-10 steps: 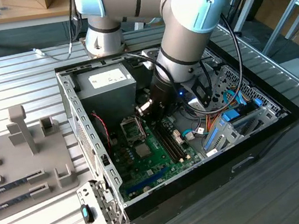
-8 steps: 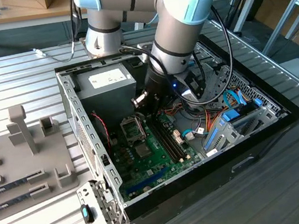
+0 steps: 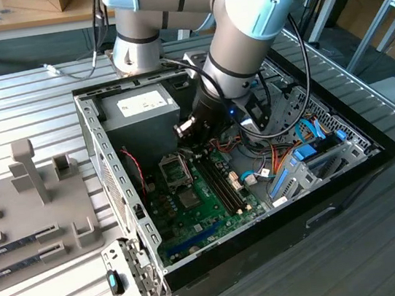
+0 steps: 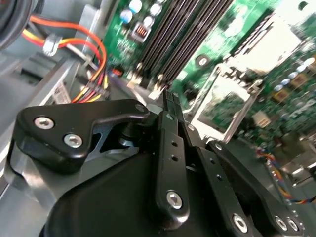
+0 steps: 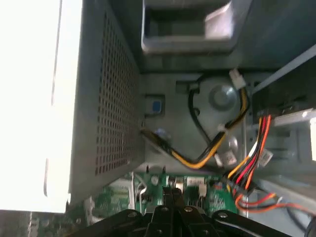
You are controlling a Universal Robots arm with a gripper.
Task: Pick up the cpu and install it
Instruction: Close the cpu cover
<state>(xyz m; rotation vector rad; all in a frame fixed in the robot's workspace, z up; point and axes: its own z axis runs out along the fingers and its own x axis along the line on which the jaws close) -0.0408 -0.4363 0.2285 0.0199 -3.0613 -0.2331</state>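
Black jaws, pressed together with nothing between, hang over the green motherboard (image 4: 249, 15) near the socket frame (image 4: 224, 101).

A lab workshop: opened computer case (image 3: 110, 176) on slatted metal bench (image 3: 15, 107), worktables (image 3: 18, 20) behind.

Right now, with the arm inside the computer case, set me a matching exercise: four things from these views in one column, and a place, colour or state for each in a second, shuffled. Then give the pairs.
Things:
1. power supply
2. memory slots
3. grey tray
4. gripper

Descriptions:
A. long, black, on the green motherboard
B. outside the case, at the exterior view's left
C. jaws shut, above the motherboard
D. boxy, in a corner inside the case

Pairs: 1-D, 2-A, 3-B, 4-C.
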